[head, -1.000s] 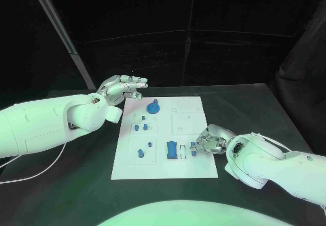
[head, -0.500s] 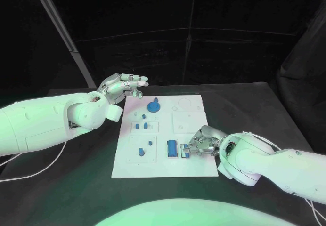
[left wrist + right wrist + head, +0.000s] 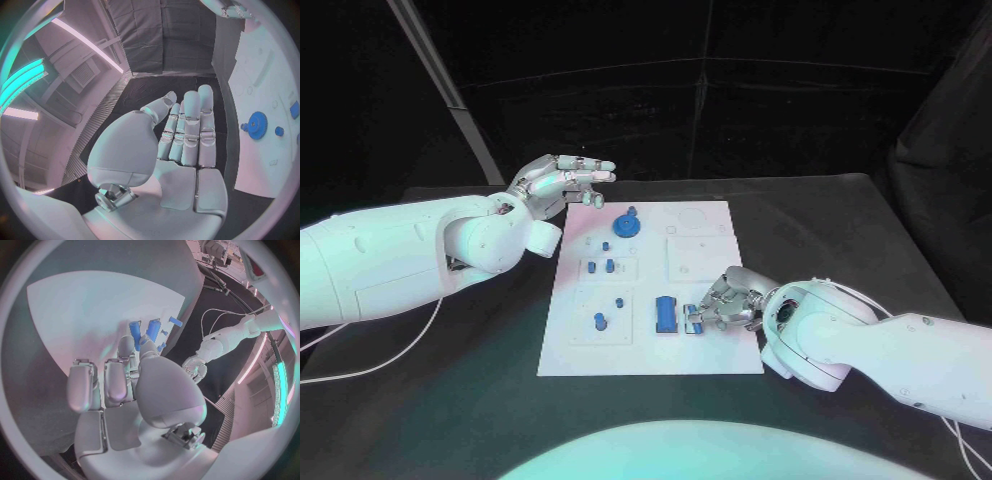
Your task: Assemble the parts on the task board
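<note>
The white task board lies in the middle of the table. On it are a blue gear, a few small blue parts and an upright blue block. My right hand is held over the board's right side and pinches a small blue part right beside the block. In the right wrist view, two long blue pieces stand just past the fingertips. My left hand hovers off the board's far left corner, fingers close together and holding nothing. The left wrist view has the gear beyond that hand.
A grey slanted pole rises behind my left arm. A white cable trails on the black table at the left. Bare tabletop lies to the right of the board.
My right hand has moved left over the board, bringing the small blue part up beside the blue block. The left hand has hardly moved.
</note>
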{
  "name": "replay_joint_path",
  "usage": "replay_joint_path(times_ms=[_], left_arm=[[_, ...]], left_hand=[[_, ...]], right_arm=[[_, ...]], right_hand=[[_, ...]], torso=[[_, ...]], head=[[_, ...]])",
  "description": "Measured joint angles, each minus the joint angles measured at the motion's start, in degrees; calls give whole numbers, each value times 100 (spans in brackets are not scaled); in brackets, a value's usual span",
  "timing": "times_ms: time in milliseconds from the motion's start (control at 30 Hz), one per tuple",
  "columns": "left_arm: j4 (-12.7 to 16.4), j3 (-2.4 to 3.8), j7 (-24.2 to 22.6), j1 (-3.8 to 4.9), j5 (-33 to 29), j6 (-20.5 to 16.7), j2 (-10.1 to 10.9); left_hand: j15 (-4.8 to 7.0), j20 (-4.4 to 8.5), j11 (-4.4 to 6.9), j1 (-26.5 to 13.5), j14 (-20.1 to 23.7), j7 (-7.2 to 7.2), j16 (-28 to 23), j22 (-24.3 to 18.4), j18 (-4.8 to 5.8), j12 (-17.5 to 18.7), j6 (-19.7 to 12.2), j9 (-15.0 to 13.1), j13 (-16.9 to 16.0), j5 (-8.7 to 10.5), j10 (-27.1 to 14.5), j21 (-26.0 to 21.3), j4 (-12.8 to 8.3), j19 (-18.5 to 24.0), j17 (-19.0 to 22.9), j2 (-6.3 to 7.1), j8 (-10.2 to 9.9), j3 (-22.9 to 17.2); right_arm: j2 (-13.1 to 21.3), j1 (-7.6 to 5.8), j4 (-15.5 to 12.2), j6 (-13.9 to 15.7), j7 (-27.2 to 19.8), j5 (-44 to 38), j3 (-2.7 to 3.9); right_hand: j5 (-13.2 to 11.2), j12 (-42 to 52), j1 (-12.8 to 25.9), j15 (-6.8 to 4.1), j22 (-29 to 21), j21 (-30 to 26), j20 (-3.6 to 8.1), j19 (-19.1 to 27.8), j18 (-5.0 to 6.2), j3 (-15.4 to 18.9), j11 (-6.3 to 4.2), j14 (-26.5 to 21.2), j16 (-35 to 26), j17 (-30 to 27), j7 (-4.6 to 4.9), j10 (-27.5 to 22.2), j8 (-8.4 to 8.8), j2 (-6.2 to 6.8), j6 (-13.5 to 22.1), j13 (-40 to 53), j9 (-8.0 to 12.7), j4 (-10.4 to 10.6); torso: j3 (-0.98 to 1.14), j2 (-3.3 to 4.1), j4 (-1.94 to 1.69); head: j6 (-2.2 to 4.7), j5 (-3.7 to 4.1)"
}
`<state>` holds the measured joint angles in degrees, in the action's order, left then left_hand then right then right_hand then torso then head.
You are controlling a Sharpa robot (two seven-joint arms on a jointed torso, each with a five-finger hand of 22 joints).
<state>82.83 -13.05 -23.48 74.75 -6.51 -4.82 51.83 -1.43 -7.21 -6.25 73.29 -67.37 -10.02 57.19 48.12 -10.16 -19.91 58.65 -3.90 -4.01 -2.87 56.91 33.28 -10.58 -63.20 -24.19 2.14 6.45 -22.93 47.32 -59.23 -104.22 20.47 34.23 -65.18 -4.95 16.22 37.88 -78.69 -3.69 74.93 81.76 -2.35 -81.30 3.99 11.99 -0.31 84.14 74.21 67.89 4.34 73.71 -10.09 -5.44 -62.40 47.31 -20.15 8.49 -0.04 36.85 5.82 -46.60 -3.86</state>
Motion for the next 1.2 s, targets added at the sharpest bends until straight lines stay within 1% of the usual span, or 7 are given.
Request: replay_joint_path(times_ms=[300,700,833,900,967,1133,1200], left_arm=[[5,0,10,0,0,8,1],[4,0,35,0,0,29,2],[3,0,42,0,0,36,1],[2,0,46,0,0,39,0],[2,0,52,0,0,43,0],[2,0,64,0,0,51,-1],[2,0,69,0,0,53,-1]], left_hand=[[0,0,0,0,0,0,0,0,0,0,0,0,0,0,0,0,0,0,0,0,0,0],[0,0,-1,0,0,0,0,1,0,-27,0,0,0,0,-1,0,0,0,0,0,0,0],[0,0,-21,0,0,0,0,1,0,-27,0,0,0,0,-20,0,0,0,-1,0,0,0],[0,0,-20,0,0,0,0,1,0,-27,0,0,0,0,-20,0,0,0,4,0,0,0],[0,0,-20,0,0,0,0,1,0,-27,0,0,-1,0,-20,0,0,0,4,0,0,0],[-21,0,-20,0,21,21,0,-7,0,-27,-21,0,5,0,-20,0,16,0,4,0,0,16],[-21,0,-20,0,21,21,0,-7,0,-27,-21,0,5,0,-20,0,16,0,4,0,0,16]], right_arm=[[-65,0,58,-36,59,-159,1],[-128,0,101,-115,122,-360,1],[-140,0,109,-142,137,-395,1],[-148,0,111,-156,143,-408,1],[-152,0,113,-169,149,-424,1],[-150,0,123,-188,162,-460,1],[-144,0,123,-192,166,-476,1]], right_hand=[[29,113,130,-21,-1,28,21,-21,0,2,-11,-21,61,63,-51,94,0,20,-93,103,-24,65],[8,204,270,-21,-1,49,20,-63,1,16,-31,-21,87,112,-52,154,0,45,-133,187,-39,143],[8,204,380,-21,-1,49,20,-63,0,73,-9,-21,87,112,-56,176,-1,88,-170,196,-49,201],[30,204,566,-21,-1,49,20,-63,0,173,-11,-21,87,112,-38,176,-2,168,-188,213,-61,300],[-81,204,673,-21,-1,49,20,-63,0,250,-30,-21,87,111,-39,195,-2,222,-188,217,-70,377],[-768,155,921,-21,-1,49,20,-63,0,454,-30,-21,56,50,-39,195,18,281,-188,206,-103,545],[-938,119,952,-21,-1,49,20,-63,0,499,-30,-21,44,29,-39,195,34,303,-188,186,-112,590]], torso=[[-1,0,1],[-2,1,2],[-2,1,3],[-1,0,4],[-1,-1,4],[0,-1,4],[1,-3,4]], head=[[-2,-1],[-25,-7],[-30,-9],[-31,-9],[-31,-7],[-35,-4],[-35,-3]])
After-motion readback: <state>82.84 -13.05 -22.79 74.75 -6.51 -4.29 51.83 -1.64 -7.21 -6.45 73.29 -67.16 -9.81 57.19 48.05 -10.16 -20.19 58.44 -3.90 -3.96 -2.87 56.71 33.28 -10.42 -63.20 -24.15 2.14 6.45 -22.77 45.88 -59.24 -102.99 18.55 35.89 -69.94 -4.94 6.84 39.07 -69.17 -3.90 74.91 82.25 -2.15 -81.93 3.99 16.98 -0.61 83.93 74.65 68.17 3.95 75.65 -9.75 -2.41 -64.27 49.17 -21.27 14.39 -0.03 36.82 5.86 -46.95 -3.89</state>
